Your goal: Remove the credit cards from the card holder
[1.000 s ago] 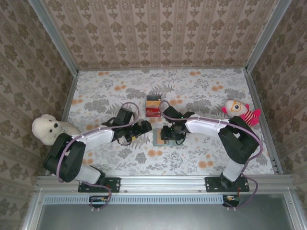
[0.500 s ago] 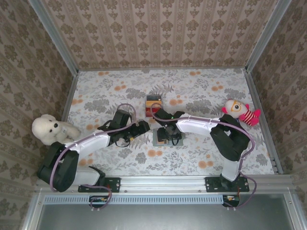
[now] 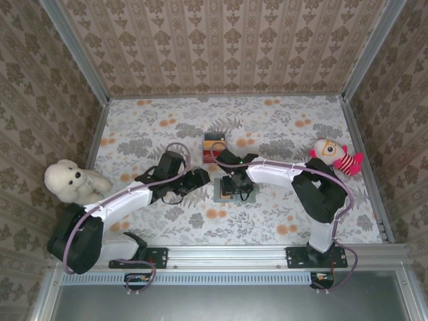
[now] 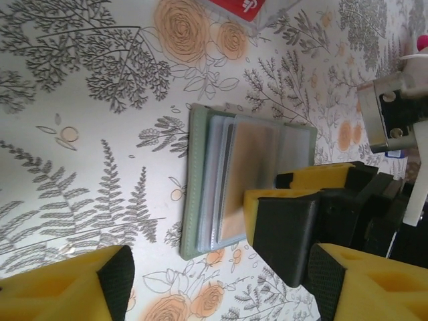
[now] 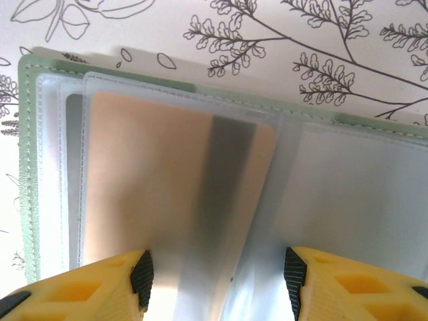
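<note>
beneath the right gripper [image 5: 217,281] lies the card holder [image 5: 348,180].

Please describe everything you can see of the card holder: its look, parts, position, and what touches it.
The card holder is a pale grey-green bifold of soft-looking material with a stitched edge. It lies open and flat on the floral table. Inside is a stack of clear plastic sleeves; the top one holds a peach-coloured card crossed by a grey band. The right gripper is over it with jaws apart, and its fingertips seem to press on the sleeves.
</note>
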You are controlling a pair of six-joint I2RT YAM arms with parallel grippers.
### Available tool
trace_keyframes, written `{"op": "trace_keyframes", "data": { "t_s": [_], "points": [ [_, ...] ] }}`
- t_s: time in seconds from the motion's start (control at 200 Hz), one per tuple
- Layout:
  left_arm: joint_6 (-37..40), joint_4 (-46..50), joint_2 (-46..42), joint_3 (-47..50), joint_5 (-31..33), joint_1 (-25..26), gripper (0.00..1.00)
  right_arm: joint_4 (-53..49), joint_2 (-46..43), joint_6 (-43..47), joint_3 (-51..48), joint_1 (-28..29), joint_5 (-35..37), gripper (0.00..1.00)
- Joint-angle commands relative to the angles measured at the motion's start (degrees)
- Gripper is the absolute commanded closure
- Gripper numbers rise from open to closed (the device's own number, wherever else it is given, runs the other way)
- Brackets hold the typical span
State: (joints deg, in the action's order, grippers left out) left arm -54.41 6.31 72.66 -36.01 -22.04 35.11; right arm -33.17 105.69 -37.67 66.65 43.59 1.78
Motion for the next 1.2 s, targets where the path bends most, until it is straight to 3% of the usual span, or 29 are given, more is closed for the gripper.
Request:
{"op": "trace_keyframes", "data": {
  "t_s": [0.0,0.23,0.755,1.195],
  "points": [
    [-1.6,-4.2,3.2,-2.6,-2.7,1.0,0.36,-0.6,0.6,1.5,-3.5,-1.9,-0.3,0.46],
    [-2.1,-8.3,12.9,-7.7,-4.8,3.6,0.58,7.3,-1.5,2.3,-9.5,-3.7,-5.2,0.51],
    [-1.2,-3.7,25.6,-16.6,-2.3,4.4,0.68,7.6,-1.8,3.6,-10.8,-4.9,-3.5,0.54],
    [-0.8,-2.4,28.8,-19.1,-3.3,4.2,0.69,5.8,0.1,3.6,-11.4,-4.9,0.9,0.61]
  ]
}}
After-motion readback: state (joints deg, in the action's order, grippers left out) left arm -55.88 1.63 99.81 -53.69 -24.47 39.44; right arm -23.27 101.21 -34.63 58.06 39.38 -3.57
